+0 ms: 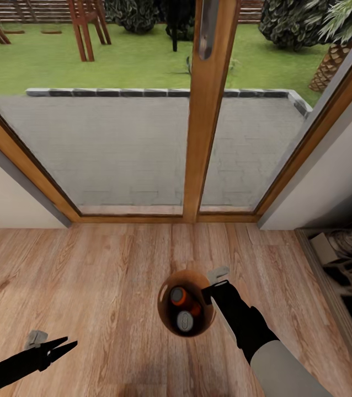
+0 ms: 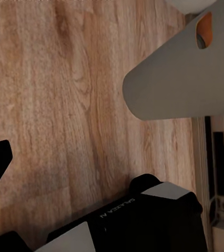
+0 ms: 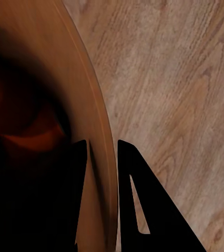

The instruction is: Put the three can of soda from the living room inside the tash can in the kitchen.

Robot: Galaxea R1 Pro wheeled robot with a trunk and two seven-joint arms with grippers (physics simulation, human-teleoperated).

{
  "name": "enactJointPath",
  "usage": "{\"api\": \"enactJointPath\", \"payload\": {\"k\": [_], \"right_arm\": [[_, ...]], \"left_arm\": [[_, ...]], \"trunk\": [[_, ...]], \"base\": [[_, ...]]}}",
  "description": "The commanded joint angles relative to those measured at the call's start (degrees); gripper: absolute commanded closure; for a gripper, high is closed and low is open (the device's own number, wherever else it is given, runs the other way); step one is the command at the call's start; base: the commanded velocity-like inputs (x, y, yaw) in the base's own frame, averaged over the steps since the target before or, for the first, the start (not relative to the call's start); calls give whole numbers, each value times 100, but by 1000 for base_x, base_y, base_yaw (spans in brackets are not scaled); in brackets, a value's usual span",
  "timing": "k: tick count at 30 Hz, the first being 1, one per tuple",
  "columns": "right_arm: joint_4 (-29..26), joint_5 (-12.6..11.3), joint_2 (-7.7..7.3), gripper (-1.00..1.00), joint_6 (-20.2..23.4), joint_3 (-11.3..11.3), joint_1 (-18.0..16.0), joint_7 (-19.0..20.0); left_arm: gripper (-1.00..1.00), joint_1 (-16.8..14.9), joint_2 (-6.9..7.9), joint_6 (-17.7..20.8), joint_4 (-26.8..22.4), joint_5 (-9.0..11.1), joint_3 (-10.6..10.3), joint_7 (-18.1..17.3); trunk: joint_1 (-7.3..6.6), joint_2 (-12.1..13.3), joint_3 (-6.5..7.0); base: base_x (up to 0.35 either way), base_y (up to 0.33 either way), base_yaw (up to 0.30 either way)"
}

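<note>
Holding: round copper-brown, grey-walled trash bin (image 1: pixel 165 314) on wood floor (image 1: pixel 88 275), rim pinched by right pincer (image 1: pixel 206 298). Contents: two orange soda cans (image 1: pixel 182 309) visible; third unconfirmed. Left pincer (image 1: pixel 68 346) released, idle. Carriage to kitchen apparently outstanding.

Light wood floor (image 1: pixel 88 286) with clear grain, running up to a glass door (image 1: pixel 126 149) in a warm wooden frame (image 1: pixel 203 138). Vertical post in the middle, with a grey metal handle (image 1: pixel 208 27) near its top. Behind the glass, a grey paved terrace (image 1: pixel 110 143) edged by dark stones, then green lawn (image 1: pixel 132 60), wooden play frames (image 1: pixel 88 25) and bushes (image 1: pixel 292 22). Pale walls (image 1: pixel 330 171) on both sides of the door. At the far right, a dark low shelf (image 1: pixel 347 264) holding unclear objects.
</note>
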Motion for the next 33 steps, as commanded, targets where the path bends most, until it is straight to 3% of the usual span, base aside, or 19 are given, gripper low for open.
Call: {"api": "enactJointPath", "payload": {"k": [1, 21, 27, 33], "right_arm": [[-11, -51, 2, 100, -9, 4, 0, 0], [-53, -58, 18, 100, -270, 8, -1, 0], [-59, -55, 64, 100, -360, 11, -1, -4], [-61, -53, 79, 100, -429, 15, -1, -7]], "left_arm": [[-100, 2, -1, -1, -16, 0, -2, -1], [-100, -2, -20, -2, -219, 0, -13, -12], [-100, -1, -31, -2, -240, 0, -25, -16], [-100, 0, -31, -2, -260, 0, -42, -217]], "trunk": [[0, 0, 0], [0, 0, 0], [132, -241, -107], [132, -241, -107]], "base": [[0, 0, 0], [0, 0, 0], [0, 0, 0], [0, 0, 0]]}}
